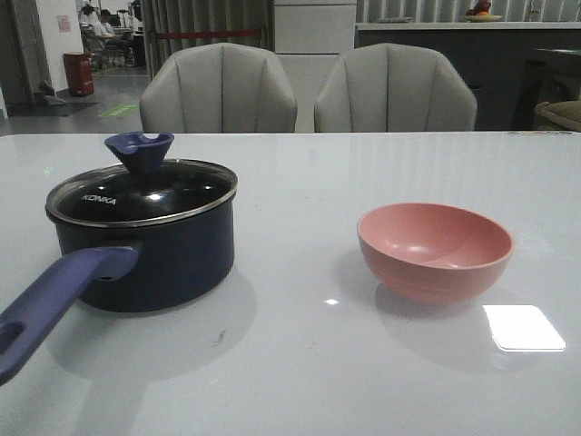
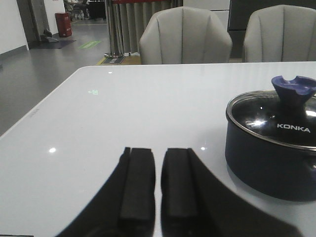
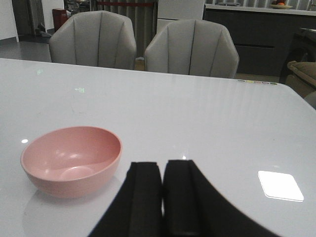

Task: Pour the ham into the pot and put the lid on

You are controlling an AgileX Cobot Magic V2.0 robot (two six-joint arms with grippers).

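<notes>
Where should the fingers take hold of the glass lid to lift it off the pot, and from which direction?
Grip the blue knob at the centre of the lid, coming straight down from above. It stands upright, narrows below its notched top, and is the only raised part; the lid's metal rim sits flush on the pot.

We find the pot [image 1: 150,250] on the left half of the counter [image 1: 300,363], its handle [image 1: 54,300] running toward the near left corner. The lid [image 1: 141,193] sits on the pot, its knob [image 1: 139,151] on top at the middle. The bowl [image 1: 434,250] stands on the right half of the counter, well apart from the pot and about level with it. We see nothing in the bowl. Two chairs [image 1: 218,89] stand side by side behind the far edge of the counter. A second counter [image 1: 436,36] lies behind them at the far right.
</notes>
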